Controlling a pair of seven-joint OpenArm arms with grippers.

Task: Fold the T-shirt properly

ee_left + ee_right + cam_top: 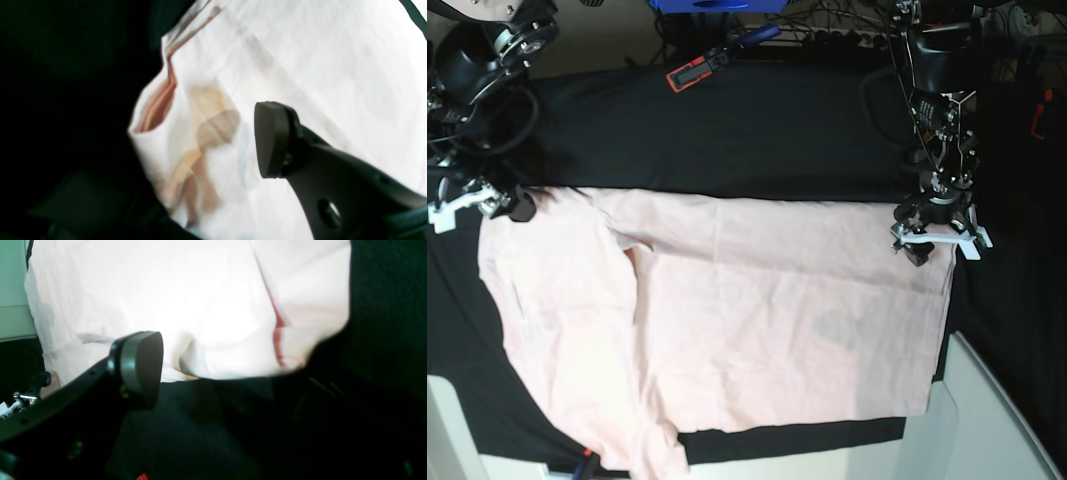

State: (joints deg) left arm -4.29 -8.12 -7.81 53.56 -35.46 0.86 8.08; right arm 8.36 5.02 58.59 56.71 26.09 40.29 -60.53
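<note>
The pale pink T-shirt [757, 320] lies spread flat, plain side up, on the large black cloth [757, 130]. My left gripper [924, 245] is at the shirt's far right corner. In the left wrist view, one dark finger pad [270, 140] hovers over the shirt [317, 66]; its folded edge lies in the wide gap, and the other finger is lost in the dark. My right gripper [512, 205] is at the shirt's far left corner. In the right wrist view, one pad [141, 368] is by the shirt's edge [200, 306], jaws wide apart.
A red and black hand tool [695, 70] lies on the black cloth at the back, with cables and a blue object [717, 4] behind it. Pale table surface [997, 420] shows at the front right. A small red item [587, 465] pokes out under the shirt's front left.
</note>
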